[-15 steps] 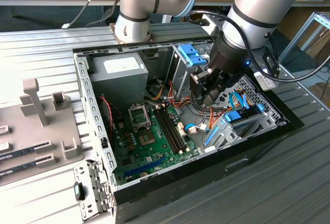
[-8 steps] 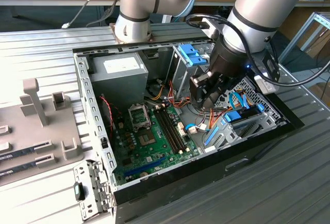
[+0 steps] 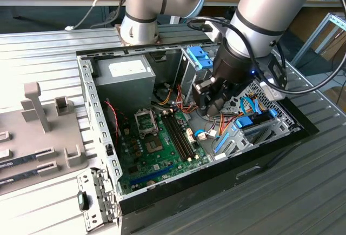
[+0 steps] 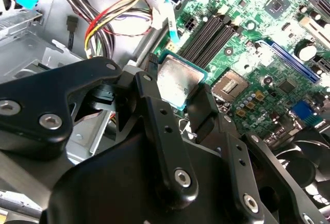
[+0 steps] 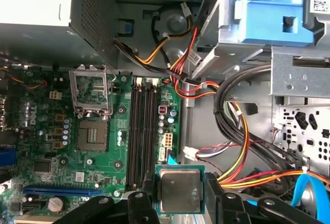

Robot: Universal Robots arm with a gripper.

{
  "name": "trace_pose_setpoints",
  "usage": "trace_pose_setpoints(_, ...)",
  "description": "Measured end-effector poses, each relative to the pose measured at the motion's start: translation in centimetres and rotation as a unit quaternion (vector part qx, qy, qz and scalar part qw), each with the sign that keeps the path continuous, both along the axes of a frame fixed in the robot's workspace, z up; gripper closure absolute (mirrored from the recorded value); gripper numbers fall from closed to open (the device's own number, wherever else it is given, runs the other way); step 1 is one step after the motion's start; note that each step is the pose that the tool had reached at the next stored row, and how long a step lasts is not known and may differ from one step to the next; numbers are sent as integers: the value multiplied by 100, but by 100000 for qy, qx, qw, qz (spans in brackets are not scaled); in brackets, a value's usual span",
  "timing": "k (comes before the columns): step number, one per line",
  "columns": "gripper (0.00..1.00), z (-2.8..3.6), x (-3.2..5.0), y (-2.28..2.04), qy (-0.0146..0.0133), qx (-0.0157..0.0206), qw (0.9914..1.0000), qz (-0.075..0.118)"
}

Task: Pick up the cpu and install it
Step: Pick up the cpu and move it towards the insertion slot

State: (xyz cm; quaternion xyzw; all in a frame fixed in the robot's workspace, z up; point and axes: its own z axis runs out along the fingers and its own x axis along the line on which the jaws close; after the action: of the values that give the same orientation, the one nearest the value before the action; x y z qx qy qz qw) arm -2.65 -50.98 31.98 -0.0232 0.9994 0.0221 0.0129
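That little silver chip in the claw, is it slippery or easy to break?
Probably stiff: the chip sits flat though the gripper pinches only its edges. Its shiny metal top looks smooth, so likely slippery. Small and thin, so probably light.

Exterior view: off the arm [image 3: 270, 8], elevated, looking obliquely down into the open computer case [image 3: 86, 89] from some way back. First wrist view: close, facing almost straight down onto the motherboard [image 5: 108, 167]. Second wrist view: closer still, angled across the gripper [image 4: 178, 105]. Both wrist views share the cpu [image 5: 179, 190] gripped between the fingers [image 5: 140, 208], the memory slots [image 5: 142, 131] and the socket [image 5: 93, 131]; all three take in the motherboard.
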Motion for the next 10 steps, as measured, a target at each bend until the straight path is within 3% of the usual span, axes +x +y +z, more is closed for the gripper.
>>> trace_pose_setpoints(3, 53, -9, -56, 2, 5, -10, 100000, -4)
trace_pose_setpoints(4, 53, -17, -135, 14, 2, 1, 100000, -18)
trace_pose_setpoints(5, 53, -40, -326, 60, 0, -2, 100000, -113)
trace_pose_setpoints(6, 53, -107, -443, 103, 4, 2, 99995, -1029)
trace_pose_setpoints(10, 53, -122, -464, 105, 1, 1, 99990, -1395)
